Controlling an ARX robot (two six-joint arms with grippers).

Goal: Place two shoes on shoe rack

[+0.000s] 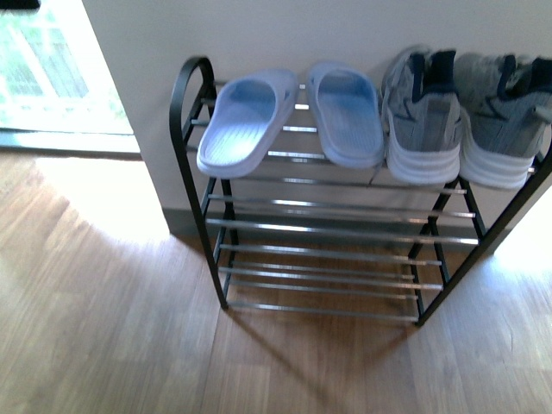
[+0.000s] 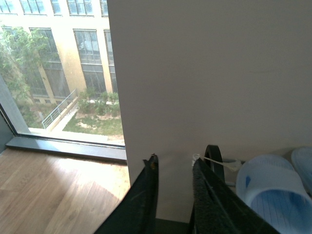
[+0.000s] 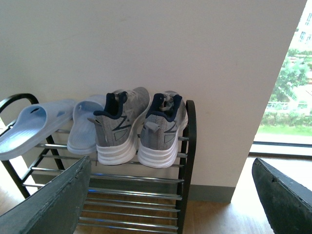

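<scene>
On the top tier of the shoe rack (image 1: pixel 328 233), the pale blue slide sandals (image 1: pixel 289 116) sit toward nine o'clock and the grey sneakers (image 1: pixel 466 112) toward three o'clock, heels facing out, just beside each other. The left gripper (image 2: pixel 173 168) holds nothing, its jaws a narrow gap apart; the right gripper (image 3: pixel 170 195) is spread wide and empty.

**Four shoes across the top tier of the rack**

We see the shoe rack (image 1: pixel 323 233) standing on a wooden floor (image 1: pixel 103 336) against a pale wall. On its top chrome rods lie two pale blue slide sandals (image 1: pixel 293 116) toward the left end and two grey mesh sneakers (image 1: pixel 466 112) toward the right end, heels at the front edge. The lower tiers carry nothing.
</scene>
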